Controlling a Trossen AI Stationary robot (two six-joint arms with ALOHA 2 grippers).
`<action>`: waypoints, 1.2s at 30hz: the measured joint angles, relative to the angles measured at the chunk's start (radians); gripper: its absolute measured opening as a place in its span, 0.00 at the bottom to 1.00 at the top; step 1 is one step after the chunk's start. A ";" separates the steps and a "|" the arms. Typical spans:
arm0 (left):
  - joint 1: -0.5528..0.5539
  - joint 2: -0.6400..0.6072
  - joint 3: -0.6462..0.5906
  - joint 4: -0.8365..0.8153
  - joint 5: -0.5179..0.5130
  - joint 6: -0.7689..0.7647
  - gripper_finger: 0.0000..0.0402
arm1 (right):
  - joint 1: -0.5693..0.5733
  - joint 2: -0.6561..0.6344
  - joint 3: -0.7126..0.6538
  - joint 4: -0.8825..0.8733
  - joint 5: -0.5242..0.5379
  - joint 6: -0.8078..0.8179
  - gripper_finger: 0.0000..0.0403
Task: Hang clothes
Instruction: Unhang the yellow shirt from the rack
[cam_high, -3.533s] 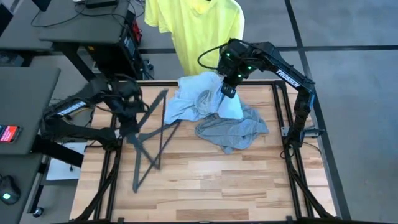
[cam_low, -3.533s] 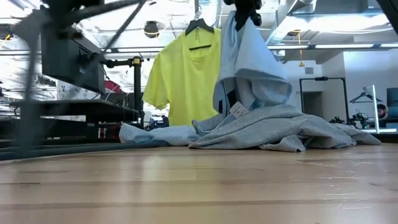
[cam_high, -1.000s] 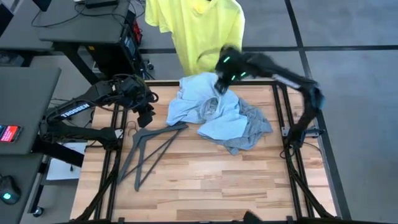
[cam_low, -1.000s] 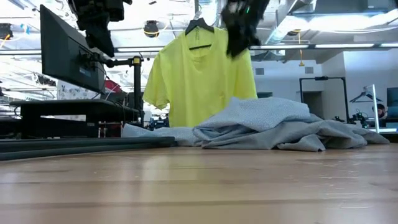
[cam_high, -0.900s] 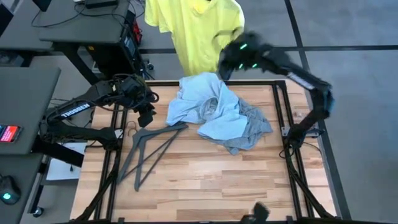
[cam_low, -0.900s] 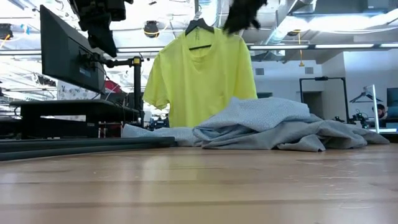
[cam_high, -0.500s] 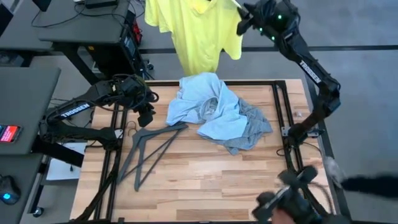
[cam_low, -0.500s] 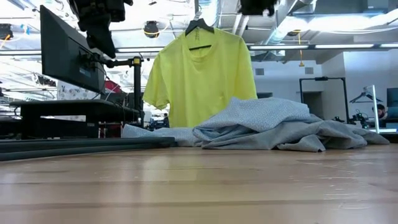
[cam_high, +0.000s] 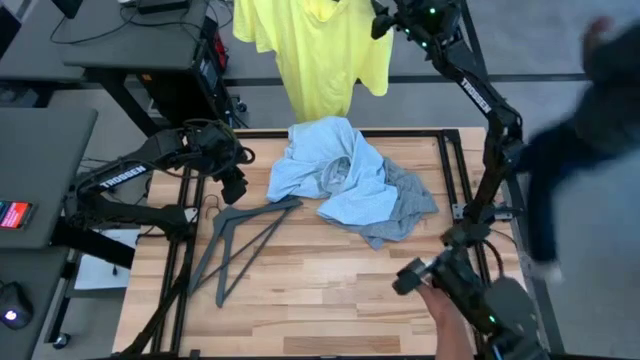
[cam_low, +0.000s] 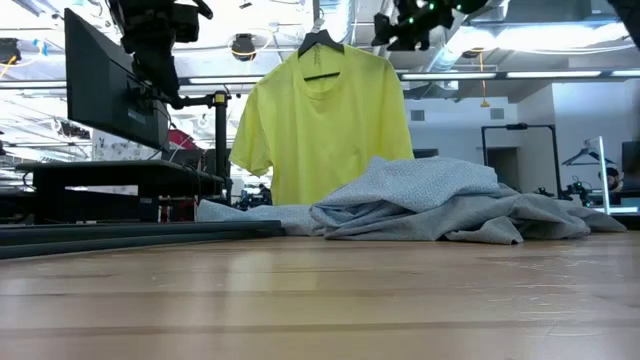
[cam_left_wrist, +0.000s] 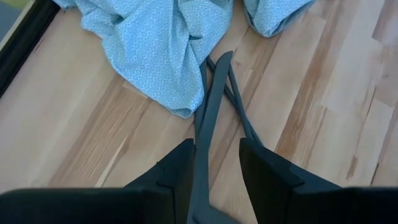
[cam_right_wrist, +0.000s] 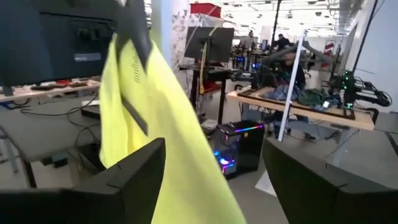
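Yellow T-shirt (cam_high: 318, 50) already hung beyond the bench's far edge; blue shirt (cam_high: 335, 178) and grey T-shirt (cam_high: 405, 205) heaped together at far-centre of bench (cam_high: 330, 290), hangers (cam_high: 240, 245) flat just left of the heap, long axes running from the blue shirt's hem toward the near-left corner. Right gripper (cam_high: 385, 18) up off the bench beside the yellow T-shirt, fingers spread, holding nothing. Left gripper (cam_high: 236, 187) well above the hangers' far end, fingers (cam_left_wrist: 264, 174) part-spread in the air, grasp not confirmed; judged the nearer arm for the hanger pick.
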 joint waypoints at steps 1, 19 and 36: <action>0.001 0.000 0.000 0.000 -0.004 -0.004 0.28 | -0.003 0.013 0.002 -0.006 -0.005 0.000 0.63; 0.006 0.000 0.000 -0.012 -0.021 -0.032 0.28 | -0.014 0.065 0.006 0.002 -0.138 -0.012 0.17; 0.007 0.000 0.000 -0.019 -0.028 -0.044 0.28 | -0.011 -0.028 0.103 -0.165 -0.158 -0.135 0.09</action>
